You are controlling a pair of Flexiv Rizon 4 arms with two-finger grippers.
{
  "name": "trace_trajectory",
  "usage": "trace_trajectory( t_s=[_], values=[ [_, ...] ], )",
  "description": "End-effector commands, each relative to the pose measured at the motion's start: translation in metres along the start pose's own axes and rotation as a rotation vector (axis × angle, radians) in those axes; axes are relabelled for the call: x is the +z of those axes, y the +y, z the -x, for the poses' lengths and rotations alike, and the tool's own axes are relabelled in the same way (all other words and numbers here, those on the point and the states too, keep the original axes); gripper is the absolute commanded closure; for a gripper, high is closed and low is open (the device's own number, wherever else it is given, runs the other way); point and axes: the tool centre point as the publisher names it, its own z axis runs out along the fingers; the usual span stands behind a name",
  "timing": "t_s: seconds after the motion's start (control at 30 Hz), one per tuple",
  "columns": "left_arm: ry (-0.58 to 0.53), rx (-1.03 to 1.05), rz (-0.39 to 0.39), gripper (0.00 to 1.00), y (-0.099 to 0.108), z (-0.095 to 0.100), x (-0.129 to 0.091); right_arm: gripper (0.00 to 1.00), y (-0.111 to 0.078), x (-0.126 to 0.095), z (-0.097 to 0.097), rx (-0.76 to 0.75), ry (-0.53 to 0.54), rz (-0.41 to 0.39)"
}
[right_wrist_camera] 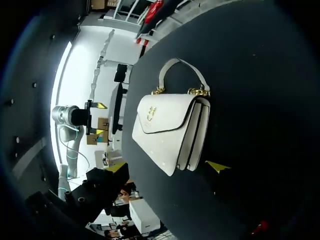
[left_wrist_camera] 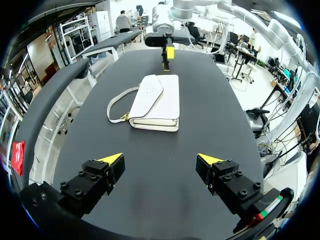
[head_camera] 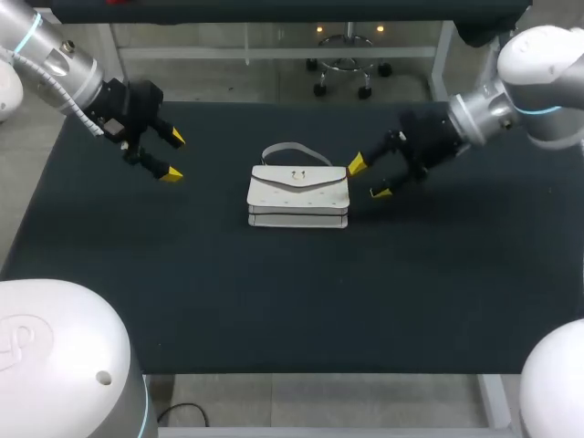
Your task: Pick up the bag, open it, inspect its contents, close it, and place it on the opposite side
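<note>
Right claw first: yellow-tipped fingers spread wide, gripping nothing, and sitting just beside the right end of the white handbag. From the wrist view that end of the bag sits just ahead of the gap between the fingers, and whether a tip touches it I cannot tell. Over to the left claw – fingers apart as well, holding nothing, above the table and well apart from the bag's left end. The handbag lies flat near the middle of the dark table, flap shut with a small gold clasp on it – its handle, joined by gold links, lies towards the far edge
</note>
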Motion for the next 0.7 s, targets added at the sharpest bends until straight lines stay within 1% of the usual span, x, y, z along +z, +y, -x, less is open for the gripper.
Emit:
trace_trajectory(
  t_s=[0.03, 0.1, 0.13, 0.2, 0.23, 0.4, 0.5, 0.6, 0.7],
  values=[
    [-0.002, 0.001, -0.002, 0.0, 0.0, 0.0, 0.001, 0.0, 0.01, -0.003, -0.015, -0.074, -0.162, -0.118],
    [-0.002, 0.001, -0.002, 0.0, 0.0, 0.0, 0.001, 0.0, 0.014, 0.0, -0.019, -0.126, -0.252, -0.191],
    [-0.002, 0.001, -0.002, 0.0, 0.0, 0.0, 0.001, 0.0, 0.015, 0.0, -0.019, -0.135, -0.28, -0.195],
    [-0.002, 0.001, -0.002, 0.0, 0.0, 0.0, 0.001, 0.0, 0.018, -0.001, -0.02, -0.178, -0.324, -0.233],
    [-0.002, 0.001, -0.002, 0.0, 0.0, 0.0, 0.001, 0.0, 0.019, -0.003, -0.022, -0.187, -0.343, -0.225],
    [-0.002, 0.001, -0.002, 0.0, 0.0, 0.0, 0.001, 0.0, 0.024, -0.013, -0.029, -0.29, -0.481, -0.27],
    [-0.002, 0.001, -0.002, 0.0, 0.0, 0.0, 0.001, 0.0, 0.023, -0.019, -0.033, -0.346, -0.552, -0.264],
    [-0.002, 0.001, -0.002, 0.0, 0.0, 0.0, 0.001, 0.0, 0.022, -0.023, -0.035, -0.395, -0.6, -0.256],
    [-0.002, 0.001, -0.002, 0.0, 0.0, 0.0, 0.001, 0.0, 0.019, -0.025, -0.039, -0.471, -0.672, -0.234]
  ],
)
